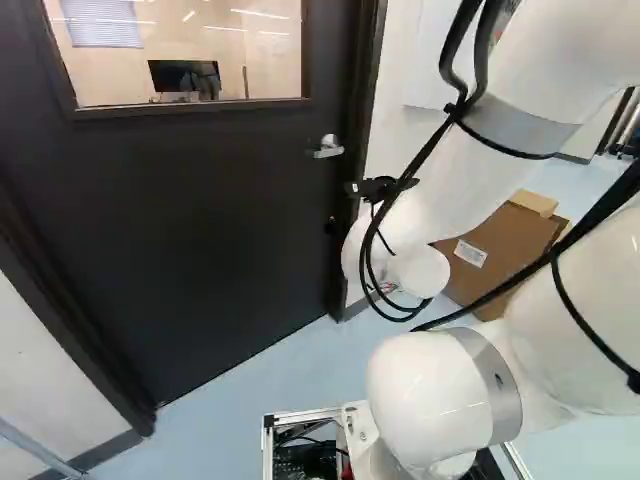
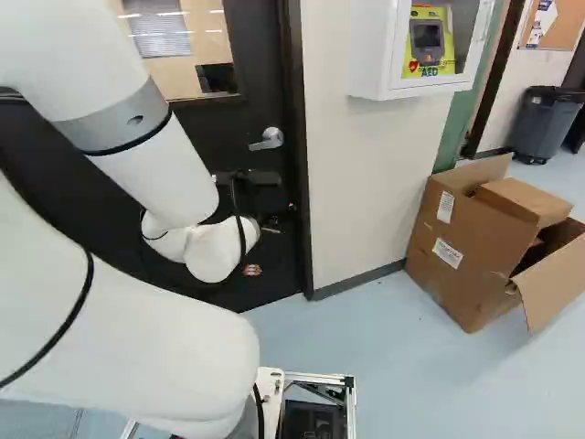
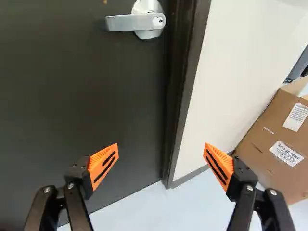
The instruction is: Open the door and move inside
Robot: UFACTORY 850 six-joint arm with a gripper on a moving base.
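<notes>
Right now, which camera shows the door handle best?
The wrist view: it shows the door handle closest, even its keyhole. Both base views show the lever and its round mount unobstructed too, but much smaller.

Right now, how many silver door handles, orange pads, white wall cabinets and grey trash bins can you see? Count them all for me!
Silver door handle: 1
Orange pads: 2
White wall cabinet: 1
Grey trash bin: 1
Total: 5

A defibrillator cabinet point(image 2: 372, 50) hangs on the wall point(image 2: 356, 183); an open cardboard box point(image 2: 464, 256) stands nearer than a gray trash can point(image 2: 541, 126).
</notes>
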